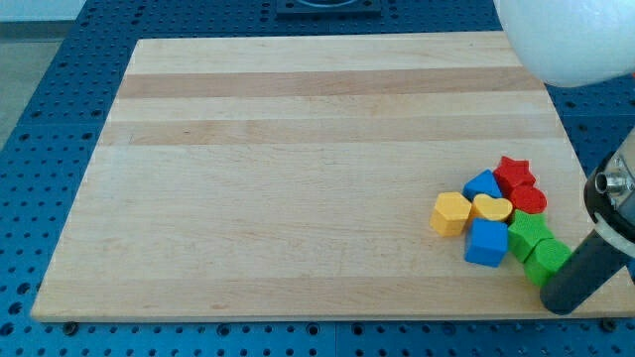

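Note:
A tight cluster of blocks lies at the view's lower right on the wooden board (pixel 298 178). My tip (pixel 564 300) is at the cluster's lower right corner, against or just beside a green block (pixel 546 262). A second green block (pixel 527 230) sits just above that one. Left of them are a blue cube (pixel 486 243), a yellow heart (pixel 493 208) and a yellow hexagon (pixel 451 212). Higher up are a blue block (pixel 483 184), a red star (pixel 514 171) and a rounded red block (pixel 529 199).
A blurred white part of the arm (pixel 571 40) fills the view's top right corner. The rod's metal mount (pixel 617 193) shows at the right edge. A blue perforated table (pixel 60 59) surrounds the board; the board's right edge runs close by the cluster.

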Tool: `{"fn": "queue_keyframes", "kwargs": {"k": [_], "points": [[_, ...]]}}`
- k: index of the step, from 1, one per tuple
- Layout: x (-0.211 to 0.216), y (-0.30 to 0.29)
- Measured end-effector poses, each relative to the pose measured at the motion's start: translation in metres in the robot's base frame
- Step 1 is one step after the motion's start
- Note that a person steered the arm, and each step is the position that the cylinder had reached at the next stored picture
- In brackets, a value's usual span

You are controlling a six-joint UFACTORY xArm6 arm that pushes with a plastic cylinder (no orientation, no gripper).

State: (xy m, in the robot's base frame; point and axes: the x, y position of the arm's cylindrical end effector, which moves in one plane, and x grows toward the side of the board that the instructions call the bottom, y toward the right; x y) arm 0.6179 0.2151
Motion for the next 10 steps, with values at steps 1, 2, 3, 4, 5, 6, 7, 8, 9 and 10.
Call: {"fn": "queue_keyframes", "kwargs": {"k": [1, 2, 3, 4, 5, 6, 7, 8, 9, 10], "points": [[0.0, 0.008], [0.0, 0.012], [-0.001, 0.012], [-0.004, 0.012], [-0.015, 0.012], [-0.022, 0.012], [-0.032, 0.011], [-0.046, 0.007], [-0.062, 0.003], [-0.081, 0.003]]}}
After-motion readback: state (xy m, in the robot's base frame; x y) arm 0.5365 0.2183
